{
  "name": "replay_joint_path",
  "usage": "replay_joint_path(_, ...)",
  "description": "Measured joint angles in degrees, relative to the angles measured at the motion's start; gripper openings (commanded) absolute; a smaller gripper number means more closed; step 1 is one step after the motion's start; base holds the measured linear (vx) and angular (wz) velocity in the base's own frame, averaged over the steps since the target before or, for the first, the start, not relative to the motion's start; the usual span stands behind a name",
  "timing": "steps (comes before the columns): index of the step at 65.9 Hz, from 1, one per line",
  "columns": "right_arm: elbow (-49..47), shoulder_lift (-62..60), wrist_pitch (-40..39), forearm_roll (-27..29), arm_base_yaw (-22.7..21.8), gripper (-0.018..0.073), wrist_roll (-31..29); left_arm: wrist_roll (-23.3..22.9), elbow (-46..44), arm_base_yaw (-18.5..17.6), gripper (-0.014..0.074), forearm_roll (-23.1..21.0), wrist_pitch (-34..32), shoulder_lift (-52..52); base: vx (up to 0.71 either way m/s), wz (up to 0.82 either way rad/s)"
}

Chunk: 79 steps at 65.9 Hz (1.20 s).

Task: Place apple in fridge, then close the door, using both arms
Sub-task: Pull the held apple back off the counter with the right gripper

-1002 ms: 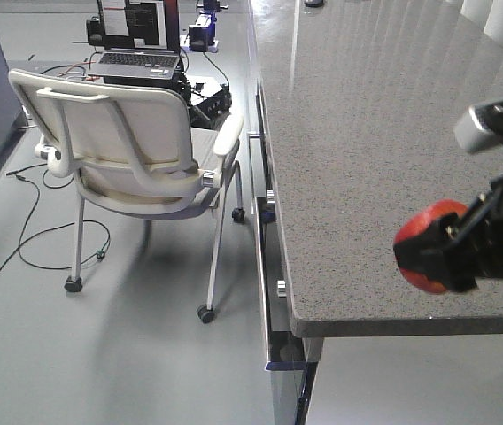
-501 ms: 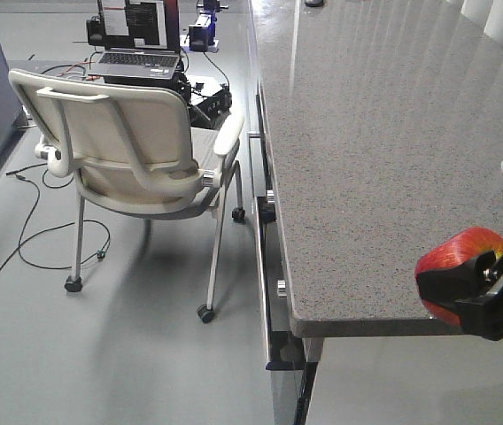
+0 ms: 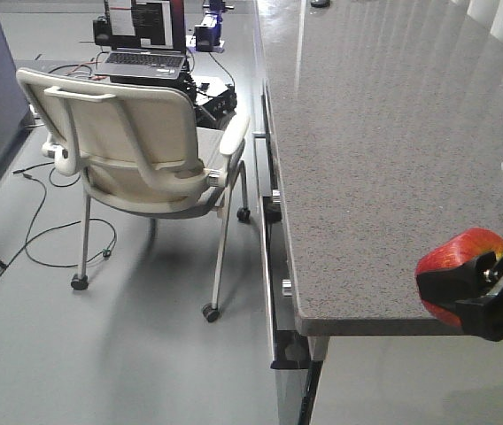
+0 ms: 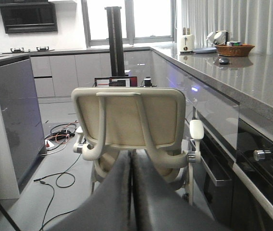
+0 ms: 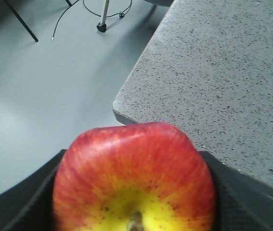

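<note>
The red and yellow apple (image 3: 460,259) hangs at the right edge of the front view, just off the near corner of the grey stone countertop (image 3: 367,133). My right gripper (image 3: 468,288) is shut on the apple. In the right wrist view the apple (image 5: 134,178) fills the lower frame, stem dimple towards the camera, with a black finger (image 5: 23,204) pressed on each side. My left gripper (image 4: 132,161) is shut with nothing between its fingers and points at the back of a chair. It does not show in the front view. The fridge and its door are out of view.
A cream wheeled chair (image 3: 136,142) stands on the floor left of the counter, a laptop (image 3: 141,40) behind it. Loose cables (image 3: 30,239) trail over the floor. Drawer handles (image 3: 274,292) jut from the counter's side. A dark grey cabinet end (image 4: 16,115) stands at left.
My right gripper has carried the apple slightly right, towards the frame's edge. The chair and counter sit slightly further right in the front view.
</note>
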Motion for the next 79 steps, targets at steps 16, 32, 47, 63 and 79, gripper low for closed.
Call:
replay_joint_path(16, 0.0, -0.01, 0.07, 0.0, 0.0, 0.0143, 0.0, 0.0, 0.0, 0.0, -0.0006, 0.0, 0.0, 0.0, -0.03, 0.25)
replay_joint_path(32, 0.0, -0.01, 0.07, 0.0, 0.0, 0.0143, 0.0, 0.0, 0.0, 0.0, -0.0006, 0.0, 0.0, 0.0, -0.05, 0.44)
replay_joint_path(47, 0.0, -0.01, 0.02, 0.0, 0.0, 0.0143, 0.0, 0.0, 0.0, 0.0, -0.0006, 0.0, 0.0, 0.0, -0.05, 0.48)
replay_joint_path(63, 0.0, -0.01, 0.02, 0.0, 0.0, 0.0143, 0.0, 0.0, 0.0, 0.0, -0.0006, 0.0, 0.0, 0.0, -0.04, 0.48)
replay_joint_path(79, 0.0, -0.01, 0.06, 0.0, 0.0, 0.0143, 0.0, 0.0, 0.0, 0.0, -0.0006, 0.0, 0.0, 0.0, -0.04, 0.48)
